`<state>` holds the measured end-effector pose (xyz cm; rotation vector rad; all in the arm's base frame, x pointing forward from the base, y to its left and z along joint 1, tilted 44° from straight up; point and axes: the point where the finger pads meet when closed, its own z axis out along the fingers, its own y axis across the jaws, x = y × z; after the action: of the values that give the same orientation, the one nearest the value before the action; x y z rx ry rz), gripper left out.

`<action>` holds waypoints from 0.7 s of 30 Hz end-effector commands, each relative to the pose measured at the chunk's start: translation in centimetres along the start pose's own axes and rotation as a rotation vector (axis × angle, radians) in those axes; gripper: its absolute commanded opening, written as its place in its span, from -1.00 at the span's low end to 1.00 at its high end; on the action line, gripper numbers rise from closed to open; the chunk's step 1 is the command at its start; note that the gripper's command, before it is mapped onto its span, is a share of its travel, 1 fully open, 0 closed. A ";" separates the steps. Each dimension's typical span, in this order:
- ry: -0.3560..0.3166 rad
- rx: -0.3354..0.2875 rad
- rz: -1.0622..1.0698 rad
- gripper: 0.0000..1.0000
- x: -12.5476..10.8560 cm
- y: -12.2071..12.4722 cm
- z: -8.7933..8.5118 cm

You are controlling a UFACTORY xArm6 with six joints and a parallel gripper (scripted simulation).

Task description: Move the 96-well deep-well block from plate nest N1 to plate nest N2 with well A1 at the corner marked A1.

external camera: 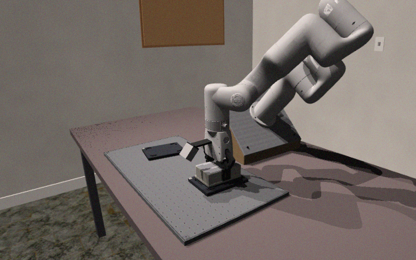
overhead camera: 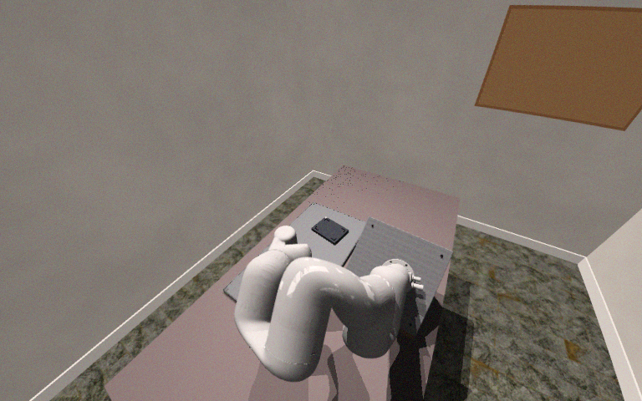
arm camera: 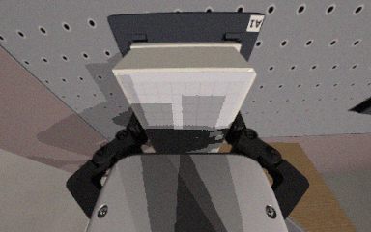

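In the exterior view, at the left of the grey perforated board that lies on the table, the dark plate nest N2 lies flat with nothing on it. To its right, nearer the board's front right corner, the plate nest N1 carries the pale 96-well deep-well block. The end effector reaches straight down over the block from the white arm, and it is clenched on the block, one dark finger on each side. Whether the block stands fully down in N1 or slightly lifted cannot be told from this view. Further right, a sloped grey mounting wedge bears the arm's base.

In the wrist view, the left finger lies against the block's left side, the gridded top of the block fills the middle, and the right finger lies against its right side. Beyond the block, the nest's far edge shows two locator tabs, and a white A1 label marks its upper right corner.

In the top view, N2 lies left of the wedge, and the arm hides N1 and the block.
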<state>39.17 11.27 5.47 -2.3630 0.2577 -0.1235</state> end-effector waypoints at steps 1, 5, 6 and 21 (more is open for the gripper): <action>0.002 0.000 -0.001 -1.00 0.1 0.0 0.0; 0.002 0.000 -0.001 -1.00 0.1 0.0 0.1; 0.002 0.000 -0.001 -1.00 0.1 0.0 0.1; 0.002 0.000 -0.001 -1.00 0.1 0.0 0.3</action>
<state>39.22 11.48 5.25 -2.3630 0.2576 -0.1234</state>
